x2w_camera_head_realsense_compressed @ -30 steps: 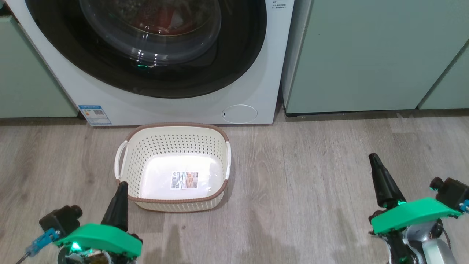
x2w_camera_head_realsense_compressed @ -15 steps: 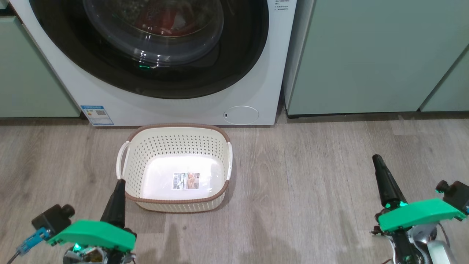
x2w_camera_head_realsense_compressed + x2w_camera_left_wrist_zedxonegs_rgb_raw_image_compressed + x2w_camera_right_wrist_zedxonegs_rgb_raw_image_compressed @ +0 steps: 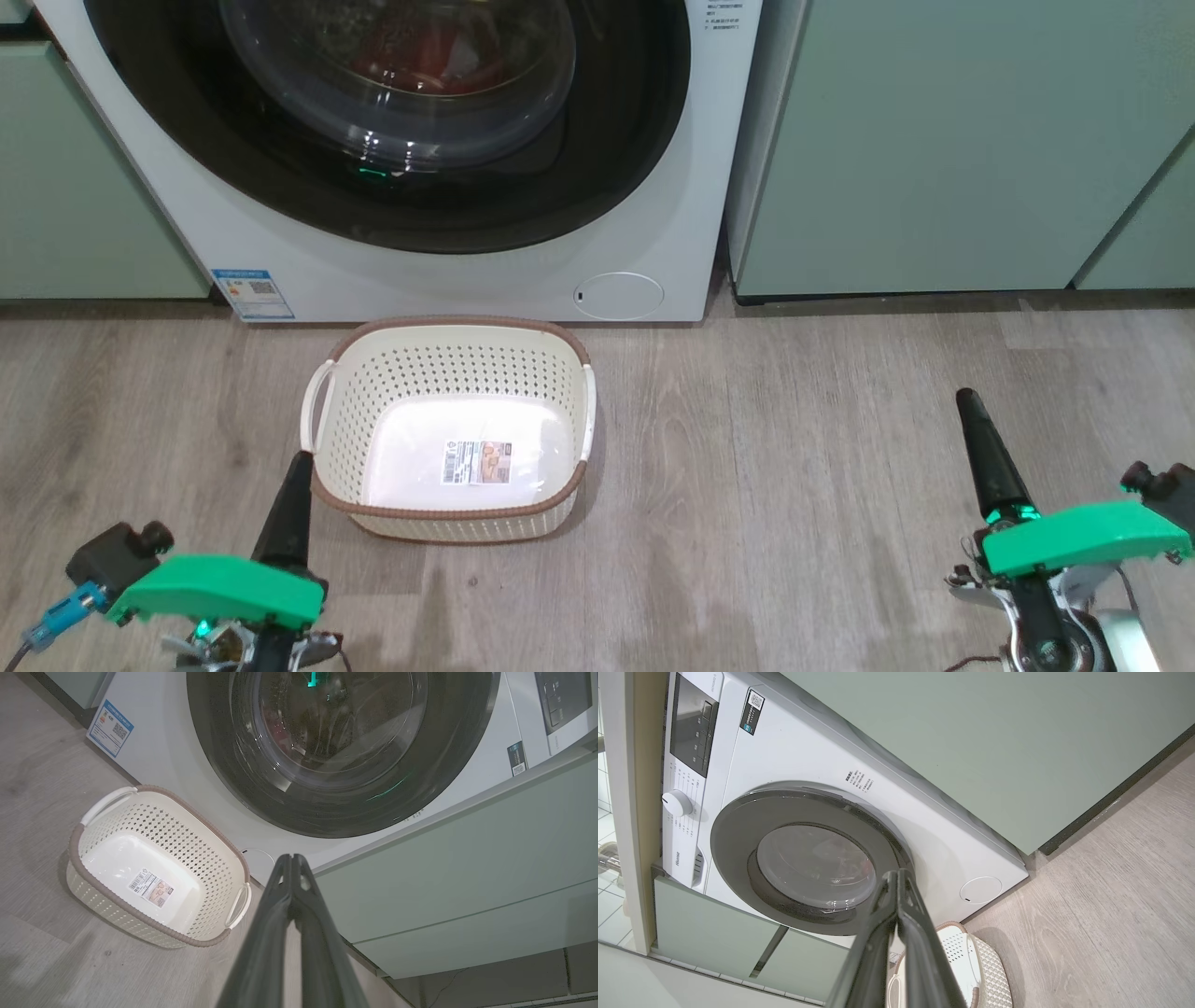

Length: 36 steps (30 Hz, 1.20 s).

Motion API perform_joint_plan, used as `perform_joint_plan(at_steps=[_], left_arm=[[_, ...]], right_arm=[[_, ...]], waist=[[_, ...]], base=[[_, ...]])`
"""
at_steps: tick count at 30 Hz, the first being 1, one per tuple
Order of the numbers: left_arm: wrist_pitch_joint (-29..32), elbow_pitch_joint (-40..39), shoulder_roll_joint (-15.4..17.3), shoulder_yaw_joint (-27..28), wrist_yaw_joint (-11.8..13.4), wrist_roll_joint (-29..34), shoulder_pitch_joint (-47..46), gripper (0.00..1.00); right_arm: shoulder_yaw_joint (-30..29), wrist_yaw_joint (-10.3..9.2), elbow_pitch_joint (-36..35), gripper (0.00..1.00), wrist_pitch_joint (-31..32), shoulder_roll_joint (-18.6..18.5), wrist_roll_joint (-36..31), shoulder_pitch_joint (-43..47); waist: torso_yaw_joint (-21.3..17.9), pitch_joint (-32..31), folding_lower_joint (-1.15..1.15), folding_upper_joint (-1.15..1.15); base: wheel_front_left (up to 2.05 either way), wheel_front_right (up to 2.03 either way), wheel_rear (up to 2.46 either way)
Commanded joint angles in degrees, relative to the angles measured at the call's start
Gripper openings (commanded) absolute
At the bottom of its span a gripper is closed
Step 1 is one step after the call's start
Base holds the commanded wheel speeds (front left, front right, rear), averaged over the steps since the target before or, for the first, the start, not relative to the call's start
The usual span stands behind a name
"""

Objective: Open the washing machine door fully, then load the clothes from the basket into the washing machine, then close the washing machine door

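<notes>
1. Left gripper (image 3: 297,464): at 7 o'clock in the head view, high above the wooden floor (image 3: 794,485). The two dark fingers are pressed together tip to tip and grip nothing. The left wrist view confirms the jaws closed (image 3: 292,859). The tip appears just beside the near left corner of the basket in the head view, but is in the air, clear of it.

2. Right gripper (image 3: 967,403): at 4 o'clock in the head view, well apart from the basket. Its fingers also meet along their length, with nothing between them. The right wrist view shows the same closed state (image 3: 896,875).

3. Basket (image 3: 448,512): stands upright on the floor just below the centre of the head view, between the grippers and the machine. Its bare white base carries a paper label (image 3: 477,462).

4. Washing machine (image 3: 467,275): at 12 o'clock, directly beyond the basket. The round filter cover (image 3: 619,294) is at the front's 5 o'clock corner and the blue energy sticker (image 3: 253,293) at its 7 o'clock corner.

5. Washing machine door (image 3: 607,177): shut, with the black rim seated against the white front.

6. Clothes (image 3: 411,65): red fabric shows through the door glass, inside the drum.

7. Pale green cabinets (image 3: 934,140): flank the machine at 9 and 3 o'clock.
</notes>
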Motion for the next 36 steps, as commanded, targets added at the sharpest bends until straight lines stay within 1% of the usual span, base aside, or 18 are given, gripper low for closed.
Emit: perform_joint_plan(at_steps=[1,6,36], left_arm=[[0.4,-1.4,0.2,1.6,-0.5,-1.7,-3.1,0.0],[1.0,-1.0,0.0,2.1,-0.8,-4.4,-3.4,0.0],[5.7,2.2,-1.2,5.5,-3.5,-24.5,-5.9,0.0]], right_arm=[[0.4,0.0,-1.4,0.0,0.3,-1.0,1.9,-2.9],[0.3,0.0,-0.9,0.0,0.6,-1.0,4.5,-3.1],[-0.9,-0.01,2.6,0.0,3.2,-1.0,24.5,-4.6]], waist=[[0.0,0.0,-0.01,0.0],[0.2,-0.1,-0.01,0.0],[1.0,-0.8,-0.01,0.0]], base=[[0.0,0.0,0.0],[0.0,0.0,0.0],[0.0,0.0,0.0]])
